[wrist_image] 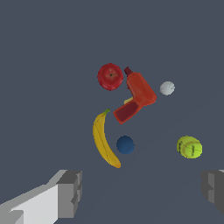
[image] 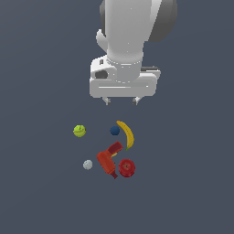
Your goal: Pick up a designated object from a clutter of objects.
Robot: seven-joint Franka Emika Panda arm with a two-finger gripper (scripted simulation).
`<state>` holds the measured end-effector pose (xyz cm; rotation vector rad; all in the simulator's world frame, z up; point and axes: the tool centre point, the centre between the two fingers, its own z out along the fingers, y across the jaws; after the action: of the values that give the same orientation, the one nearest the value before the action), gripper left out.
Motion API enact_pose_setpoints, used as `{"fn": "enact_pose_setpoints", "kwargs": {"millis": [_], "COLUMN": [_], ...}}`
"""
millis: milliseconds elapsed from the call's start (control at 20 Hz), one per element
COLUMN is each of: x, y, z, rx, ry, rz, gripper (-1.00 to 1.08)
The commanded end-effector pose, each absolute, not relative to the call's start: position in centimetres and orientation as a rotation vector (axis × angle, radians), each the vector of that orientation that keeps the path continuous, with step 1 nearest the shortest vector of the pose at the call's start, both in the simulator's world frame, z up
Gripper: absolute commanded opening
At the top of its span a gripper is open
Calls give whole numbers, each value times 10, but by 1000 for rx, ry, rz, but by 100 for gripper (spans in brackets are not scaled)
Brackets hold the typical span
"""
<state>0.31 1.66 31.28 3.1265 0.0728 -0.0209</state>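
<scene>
Tool (image: 121,101), fingers spread wide and empty, should centre over the glossy dark-red round apple (image: 126,167), avoiding the touching red plastic drill-shaped toy (image: 108,161).

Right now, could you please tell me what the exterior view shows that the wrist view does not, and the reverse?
Only the exterior view shows the white arm body above the open gripper. Only the wrist view shows the grey finger pads close up. Both show the apple beside the red drill-shaped tool, the yellow banana, the dark-blue ball, the yellow-green ball and the small grey-white ball.
</scene>
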Motion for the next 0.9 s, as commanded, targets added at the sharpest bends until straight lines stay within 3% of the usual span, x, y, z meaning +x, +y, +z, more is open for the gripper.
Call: {"fn": "enact_pose_setpoints", "kwargs": {"millis": [0,400,850], "x": [3,9,14], "y": [17,48,49], "z": [313,323,319], "rx": [3126,3127,3131], "ry": [73,186,155], "rz": [-21,21,21], "gripper": [100,100,100]}}
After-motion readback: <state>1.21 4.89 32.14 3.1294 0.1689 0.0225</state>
